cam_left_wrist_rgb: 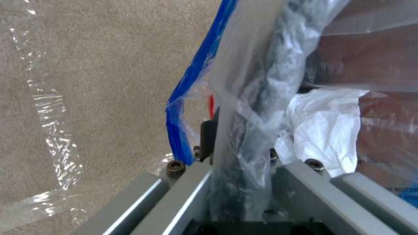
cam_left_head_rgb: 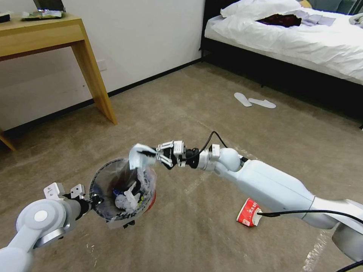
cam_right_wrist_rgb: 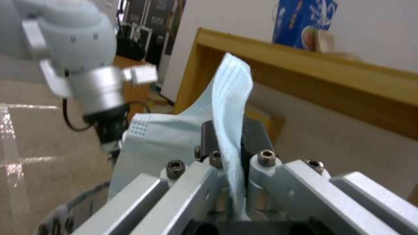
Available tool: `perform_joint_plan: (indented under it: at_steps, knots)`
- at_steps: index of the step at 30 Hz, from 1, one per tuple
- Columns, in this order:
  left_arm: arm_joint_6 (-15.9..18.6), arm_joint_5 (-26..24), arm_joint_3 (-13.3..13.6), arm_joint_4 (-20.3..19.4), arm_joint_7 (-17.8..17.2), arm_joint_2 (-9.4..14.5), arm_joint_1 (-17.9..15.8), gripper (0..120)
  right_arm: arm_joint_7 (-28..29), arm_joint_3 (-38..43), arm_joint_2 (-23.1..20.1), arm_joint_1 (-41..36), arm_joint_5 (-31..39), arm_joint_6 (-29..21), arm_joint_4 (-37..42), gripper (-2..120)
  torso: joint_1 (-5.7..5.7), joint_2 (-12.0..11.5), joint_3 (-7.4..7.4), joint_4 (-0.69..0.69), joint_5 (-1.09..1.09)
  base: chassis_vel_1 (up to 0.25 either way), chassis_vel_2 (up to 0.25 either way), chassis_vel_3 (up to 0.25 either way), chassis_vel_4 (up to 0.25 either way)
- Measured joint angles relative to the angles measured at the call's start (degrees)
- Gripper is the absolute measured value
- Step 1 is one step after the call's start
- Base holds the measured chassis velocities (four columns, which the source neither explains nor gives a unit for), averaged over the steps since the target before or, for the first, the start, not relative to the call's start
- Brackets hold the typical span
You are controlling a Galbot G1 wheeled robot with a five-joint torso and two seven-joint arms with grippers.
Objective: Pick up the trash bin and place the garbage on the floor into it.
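The trash bin [cam_left_head_rgb: 101,187], dark inside with a clear bag over its rim, hangs tilted above the carpet floor [cam_left_head_rgb: 181,113]. My left gripper [cam_left_head_rgb: 92,201] is shut on its near rim; in the left wrist view the left gripper [cam_left_wrist_rgb: 239,143] pinches the rim and bag [cam_left_wrist_rgb: 279,65]. My right gripper [cam_left_head_rgb: 154,152] is shut on a light-blue face mask [cam_left_head_rgb: 137,157], garbage held just over the bin's far rim. In the right wrist view the mask [cam_right_wrist_rgb: 174,137] sticks up between the fingers of the right gripper [cam_right_wrist_rgb: 226,145]. Crumpled white tissues [cam_left_head_rgb: 126,199] lie inside the bin. A crushed red-and-white cup [cam_left_head_rgb: 248,212] lies on the floor under my right arm.
A wooden desk [cam_left_head_rgb: 56,37] stands at the back left against the wall. A bed [cam_left_head_rgb: 302,41] fills the back right, with two white slippers [cam_left_head_rgb: 254,101] on the carpet before it. Shiny tape lines [cam_left_head_rgb: 196,183] cross the carpet.
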Motion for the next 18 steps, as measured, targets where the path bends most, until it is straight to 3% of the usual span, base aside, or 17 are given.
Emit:
perform_joint_plan:
  at_steps: [18]
  knots:
    - [-0.03, 0.16, -0.21, -0.98, -0.07, -0.29, 0.85, 0, -0.26, -3.50, 4.54, 0.52, -2.58, 0.52, -4.07, 0, 0.00, 0.00, 0.00, 0.01, -0.01, 0.000, 0.000, 0.000, 0.000]
